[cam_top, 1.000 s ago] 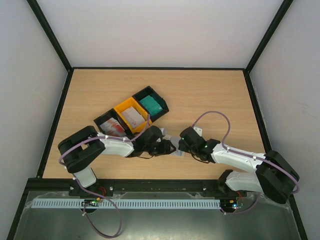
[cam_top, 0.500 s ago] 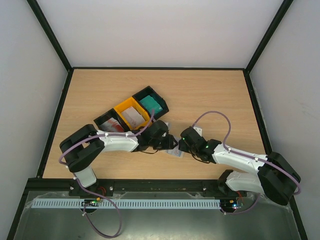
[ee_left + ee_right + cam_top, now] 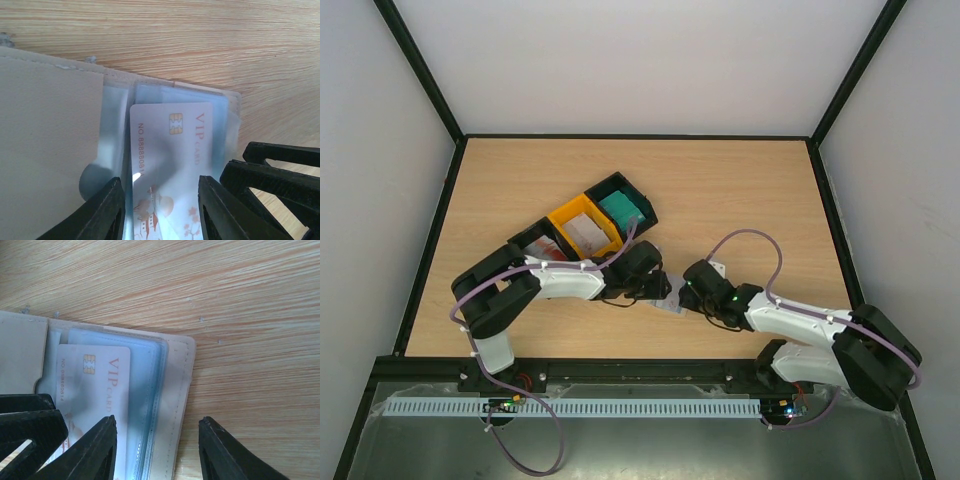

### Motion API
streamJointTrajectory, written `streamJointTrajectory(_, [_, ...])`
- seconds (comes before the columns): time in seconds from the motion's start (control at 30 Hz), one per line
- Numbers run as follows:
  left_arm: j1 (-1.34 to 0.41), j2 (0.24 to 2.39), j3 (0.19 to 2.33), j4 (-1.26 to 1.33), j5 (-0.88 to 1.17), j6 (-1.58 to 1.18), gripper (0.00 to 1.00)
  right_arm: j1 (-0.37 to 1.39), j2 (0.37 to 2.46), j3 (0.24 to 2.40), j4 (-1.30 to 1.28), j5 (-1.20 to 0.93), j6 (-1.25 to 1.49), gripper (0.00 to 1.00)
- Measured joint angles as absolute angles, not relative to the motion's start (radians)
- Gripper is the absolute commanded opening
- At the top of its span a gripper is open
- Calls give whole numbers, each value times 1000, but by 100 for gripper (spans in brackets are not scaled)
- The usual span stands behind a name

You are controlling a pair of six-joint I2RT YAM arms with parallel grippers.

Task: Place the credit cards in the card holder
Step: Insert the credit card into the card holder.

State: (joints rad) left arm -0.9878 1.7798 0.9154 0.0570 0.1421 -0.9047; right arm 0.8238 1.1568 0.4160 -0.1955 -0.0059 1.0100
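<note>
Compared with a second ago, the left arm has carried its elbow away from the left edge, but the left tool (image 3: 653,288) sits about as close to the right tool (image 3: 690,292) as before. The right tool has barely shifted. Both arms stretch low and nearly flat across the wooden surface (image 3: 740,190), their wrists meeting over the card holder (image 3: 667,304), which lies open near the front middle. In the left wrist view a white credit card (image 3: 170,145) with a gold chip and "VIP" lettering lies face up on the holder's blue-grey clear slots, its far end seemingly under the plastic. The left tool's fingers stand apart on either side of this card; I cannot tell whether they squeeze its long edges. The right tool's fingers are spread wide above the holder's beige outer edge, gripping nothing, with the left tool's black frame just beside them. Well behind, the row of trays (image 3: 570,215) holds other credit cards (image 3: 621,209), teal and pale.
</note>
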Motion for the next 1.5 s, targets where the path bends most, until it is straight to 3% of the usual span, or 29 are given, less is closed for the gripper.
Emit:
streamJointTrajectory(0.27, [-988, 1782, 921, 41, 130, -898, 19, 824, 1188, 414, -165, -25, 1013, 35])
streamJointTrajectory(0.9, [-988, 1823, 937, 90, 191, -846, 15, 822, 1203, 414, -151, -9, 1013, 34])
streamJointTrajectory(1.13, [-988, 1819, 936, 96, 202, -841, 30, 822, 1163, 414, -158, 20, 1015, 45])
streamJointTrajectory(1.23, [-988, 1808, 936, 85, 193, -839, 32, 822, 1137, 414, -179, 36, 1014, 46])
streamJointTrajectory(1.5, [-988, 1765, 936, 35, 152, -849, 17, 822, 1093, 416, -210, 44, 1015, 45])
